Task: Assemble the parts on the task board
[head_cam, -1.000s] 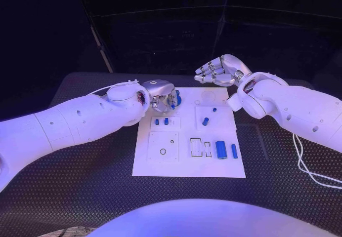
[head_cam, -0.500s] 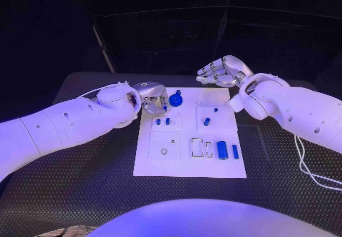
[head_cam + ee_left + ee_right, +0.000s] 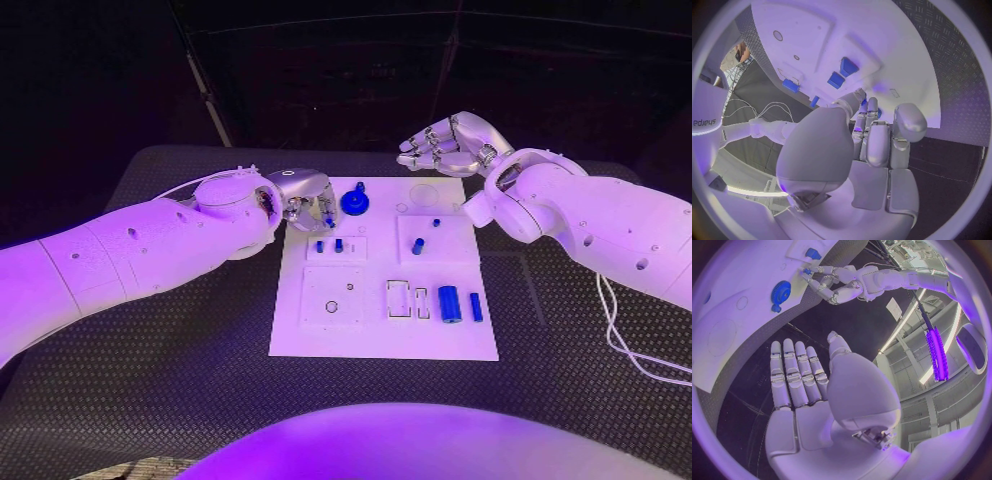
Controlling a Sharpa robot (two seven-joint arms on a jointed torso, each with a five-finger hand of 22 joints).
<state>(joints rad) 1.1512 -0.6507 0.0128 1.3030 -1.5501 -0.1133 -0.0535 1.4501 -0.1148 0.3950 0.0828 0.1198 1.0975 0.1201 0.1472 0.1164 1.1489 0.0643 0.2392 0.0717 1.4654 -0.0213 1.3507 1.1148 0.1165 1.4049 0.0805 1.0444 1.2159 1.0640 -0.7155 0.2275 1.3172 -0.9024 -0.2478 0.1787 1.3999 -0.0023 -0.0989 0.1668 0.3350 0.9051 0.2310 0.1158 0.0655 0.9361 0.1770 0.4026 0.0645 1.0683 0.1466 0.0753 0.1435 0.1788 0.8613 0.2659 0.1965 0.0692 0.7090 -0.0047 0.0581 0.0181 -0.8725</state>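
Observation:
The white task board [image 3: 372, 330] lies mid-table. A blue gear [image 3: 355, 205] sits on its far left part, also seen in the right wrist view as the gear [image 3: 781, 291]. My left hand [image 3: 306, 199] hovers just left of the gear with its fingertips closed on a small blue piece; the left wrist view shows these fingers [image 3: 872, 131] pointing at the board [image 3: 817, 30]. Two small blue pieces [image 3: 329, 245] stand near it. My right hand [image 3: 450, 144] hangs open over the board's far edge, its fingers [image 3: 795, 372] straight and holding nothing.
A blue peg [image 3: 417, 246] and a tiny blue piece [image 3: 434, 222] lie right of centre. A blue cylinder [image 3: 447, 302] and a thin blue rod [image 3: 475, 306] rest beside rectangular slots [image 3: 397, 299]. A white cable [image 3: 623, 335] trails over the table at the right.
My left hand has drawn back to the left from beside the blue gear; the gear now stands uncovered on the board. The right hand has hardly moved.

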